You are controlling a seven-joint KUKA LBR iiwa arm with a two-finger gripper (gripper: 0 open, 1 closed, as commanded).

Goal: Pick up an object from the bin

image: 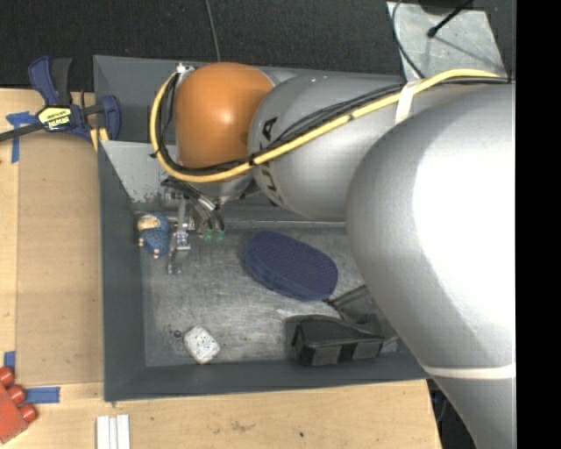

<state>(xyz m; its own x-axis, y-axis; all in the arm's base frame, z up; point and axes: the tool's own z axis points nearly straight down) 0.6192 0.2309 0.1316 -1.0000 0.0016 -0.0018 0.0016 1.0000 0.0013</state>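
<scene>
Roughly near-to-far, small blue figure [153,235].

**What's around the bin, quick rundown**

So the backdrop up past the gripper [180,238] is a flat black surface [289,31], matte and kinda grainy, with a thin line [213,26] running down it. Far off to the gripper's upper right there's a pale, crumpled-looking sheet [438,39]. The grey bin [123,289] has sloped walls, and the one just up-left of the gripper catches the light and goes pale. The floor below the gripper looks scuffed. Way down-left of the gripper, outside the bin, sits a red thing [12,410] with a white strip [112,430] near it.
</scene>
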